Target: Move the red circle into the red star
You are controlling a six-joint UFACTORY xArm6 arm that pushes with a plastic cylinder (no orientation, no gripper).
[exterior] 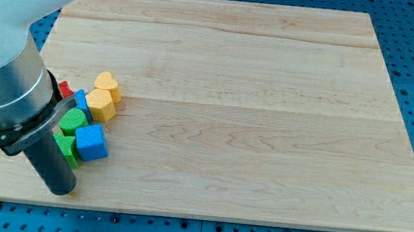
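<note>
A cluster of blocks lies at the view's left on the wooden board [252,120]. Only a small corner of a red block [64,87] shows behind the arm; its shape cannot be made out. No second red block is visible. My tip [60,189] rests near the board's bottom left edge, just below and left of a green block [67,149], close to it or touching. The arm's body [4,89] hides the area left of the cluster.
Also in the cluster are a yellow heart [108,84], a yellow hexagon [100,105], a blue block [81,101] partly hidden, another green block [74,121] and a blue cube [91,142]. The board's left edge is close by.
</note>
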